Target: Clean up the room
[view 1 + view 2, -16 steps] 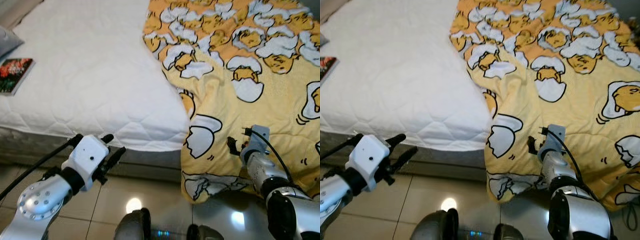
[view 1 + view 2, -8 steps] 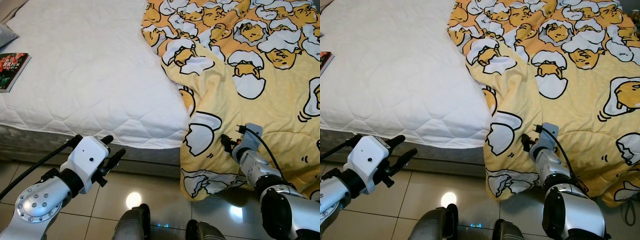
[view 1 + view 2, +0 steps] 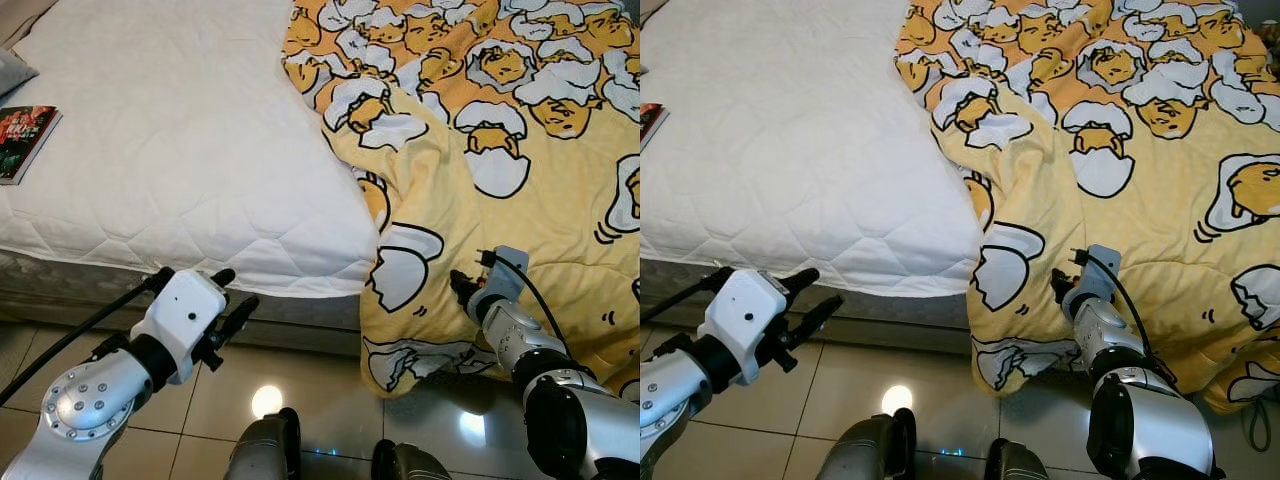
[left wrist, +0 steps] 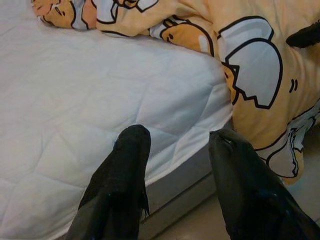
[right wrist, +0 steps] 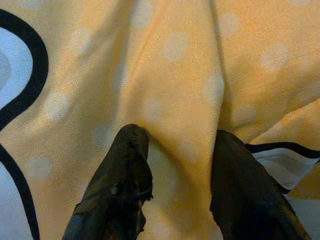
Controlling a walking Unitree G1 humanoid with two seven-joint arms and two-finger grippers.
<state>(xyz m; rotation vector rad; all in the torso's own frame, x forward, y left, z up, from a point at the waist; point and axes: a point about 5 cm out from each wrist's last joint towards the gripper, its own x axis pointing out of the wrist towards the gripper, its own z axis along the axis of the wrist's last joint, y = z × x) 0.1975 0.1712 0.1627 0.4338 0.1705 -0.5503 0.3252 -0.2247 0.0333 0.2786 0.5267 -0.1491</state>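
Glossy floor tiles (image 3: 300, 390) run under me at the foot of the bed, and nearest to me are my own two arms. My left gripper (image 3: 228, 300) hangs over the tiles just short of the mattress edge, jaws apart and empty; its wrist view looks along the fingers (image 4: 125, 185) at the white quilted corner. My right gripper (image 3: 1064, 288) is pushed into the hanging part of the yellow egg-print blanket (image 3: 500, 160), jaws spread with a fold of cloth bulging between them, pressed in but not yet pinched as far as I can tell.

That blanket is my job here, I judge: it covers the right side of the bed and spills over the foot end with its hem hanging short of the floor. To do this well I would close on a thick fold rather than a single layer, so the cloth does not slip out when I lift. I would pull up and onto the bed, not sideways, to keep the hem from dragging under my feet. Bringing the left gripper across to the blanket's near edge beside the bare mattress (image 3: 180, 150) would let me spread it evenly.

Farther off, a book (image 3: 25, 140) lies flat near the mattress's left edge, well apart from the blanket.
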